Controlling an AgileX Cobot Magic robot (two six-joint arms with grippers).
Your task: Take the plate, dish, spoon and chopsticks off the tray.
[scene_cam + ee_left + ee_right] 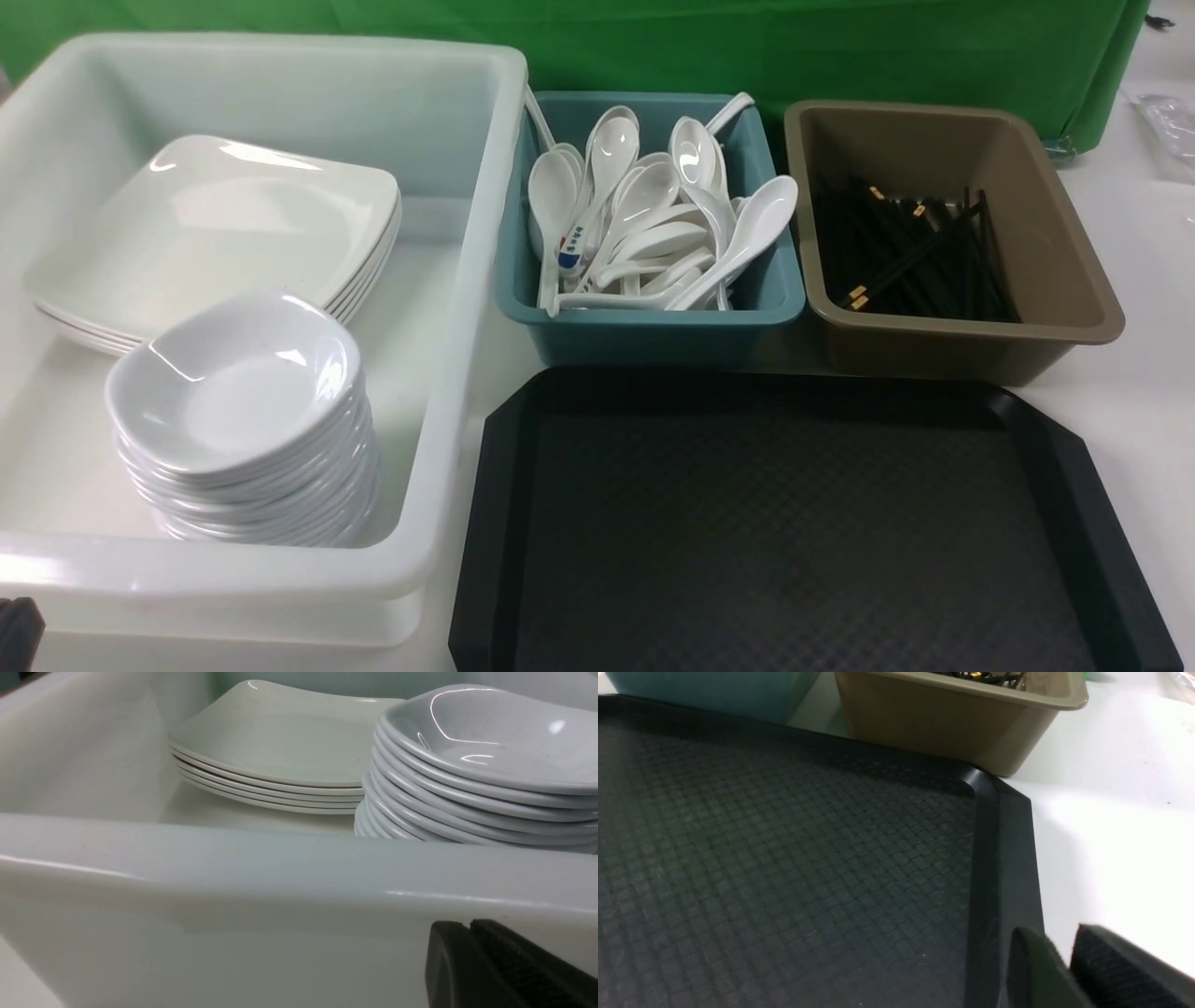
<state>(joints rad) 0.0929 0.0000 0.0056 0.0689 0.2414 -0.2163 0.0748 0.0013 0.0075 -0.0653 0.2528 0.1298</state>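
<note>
The black tray point(499, 523) lies at the front right, and its diamond-pattern floor point(784, 858) is bare. Large square plates point(224, 224) are stacked in the white bin, with a stack of small dishes point(233, 383) in front of them. White spoons point(644, 224) fill the teal bin. Black chopsticks point(906, 252) lie in the brown bin. My left gripper point(469, 926) is shut and empty, just outside the white bin's near wall point(280, 868). My right gripper point(1049, 927) hovers over the tray's right rim, its jaws slightly apart with nothing between them.
The white bin point(448, 373) fills the left side. Behind the tray stand the teal bin point(653, 331) and the brown bin point(1055, 243), side by side. White tabletop point(1111, 812) runs along the tray's right. A green cloth point(747, 47) hangs at the back.
</note>
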